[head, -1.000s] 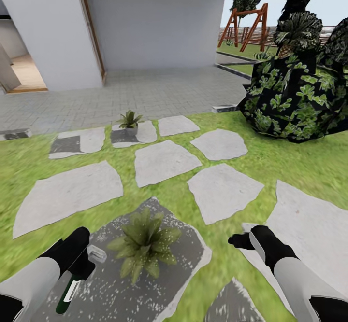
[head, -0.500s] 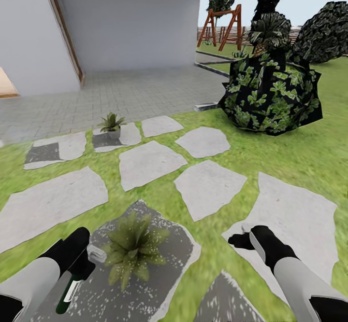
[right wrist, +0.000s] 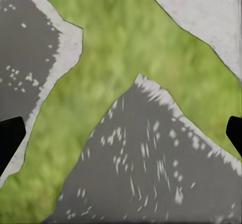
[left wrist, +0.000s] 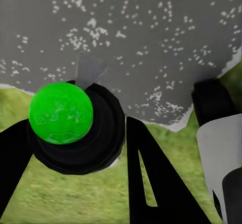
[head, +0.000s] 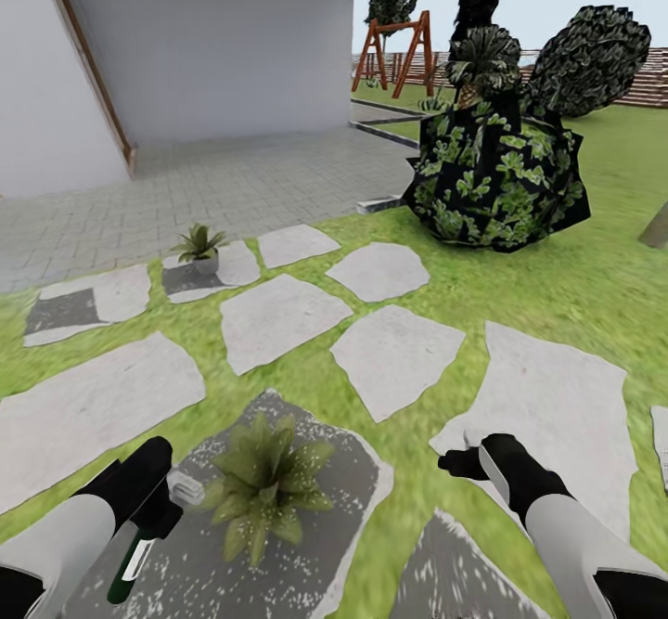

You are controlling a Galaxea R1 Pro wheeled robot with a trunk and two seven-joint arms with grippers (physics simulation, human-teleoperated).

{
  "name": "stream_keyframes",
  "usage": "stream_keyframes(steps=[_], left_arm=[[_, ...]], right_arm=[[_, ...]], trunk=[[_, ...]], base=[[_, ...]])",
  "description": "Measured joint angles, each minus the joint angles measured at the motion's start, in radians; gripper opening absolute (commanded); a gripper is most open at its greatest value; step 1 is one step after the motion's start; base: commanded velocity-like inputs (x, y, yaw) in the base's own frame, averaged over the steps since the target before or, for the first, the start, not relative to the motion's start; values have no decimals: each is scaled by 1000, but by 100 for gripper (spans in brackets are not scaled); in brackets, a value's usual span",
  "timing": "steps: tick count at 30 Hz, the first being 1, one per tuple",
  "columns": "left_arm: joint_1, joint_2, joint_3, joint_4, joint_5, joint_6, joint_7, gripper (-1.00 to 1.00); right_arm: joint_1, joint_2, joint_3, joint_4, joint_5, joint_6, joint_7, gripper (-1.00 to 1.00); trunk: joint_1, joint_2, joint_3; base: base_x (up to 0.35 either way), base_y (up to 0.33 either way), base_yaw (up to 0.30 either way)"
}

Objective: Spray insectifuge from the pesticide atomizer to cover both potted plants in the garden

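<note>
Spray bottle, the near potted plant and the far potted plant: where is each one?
spray bottle (head: 130, 563), head view, on its dark green body below the left claw
near potted plant (head: 264, 482), head view, middle of its leaf rosette
far potted plant (head: 199, 243), head view, on its leaves above the pot

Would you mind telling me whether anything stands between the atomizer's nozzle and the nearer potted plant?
Nothing visible does. The left gripper holds the pesticide atomizer, its nozzle head pointing at the near potted plant just beside it on the dark, speckled slab.
</note>
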Motion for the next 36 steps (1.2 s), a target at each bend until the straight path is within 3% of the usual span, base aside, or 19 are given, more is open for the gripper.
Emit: stream_keyframes(steps=[8, 18, 28, 36], left_arm=[[0, 0, 0, 0, 0, 0, 0, -100], [1, 5, -1, 2, -1, 1, 7, -100], [1, 4, 0, 2, -1, 1, 4, -100], [2, 3, 0, 3, -1, 0, 3, -100]], right_arm=[[0, 0, 0, 0, 1, 0, 0, 100], [0, 0, 0, 0, 0, 0, 0, 100], [0, 0, 2, 1, 1, -1, 0, 100], [0, 0, 1, 0, 1, 0, 0, 100]], trunk=[[0, 0, 0], [0, 0, 0], [0, 0, 0], [0, 0, 0]], base=[[0, 5, -264], [0, 15, -28], [0, 291, -1], [0, 230, -239]])
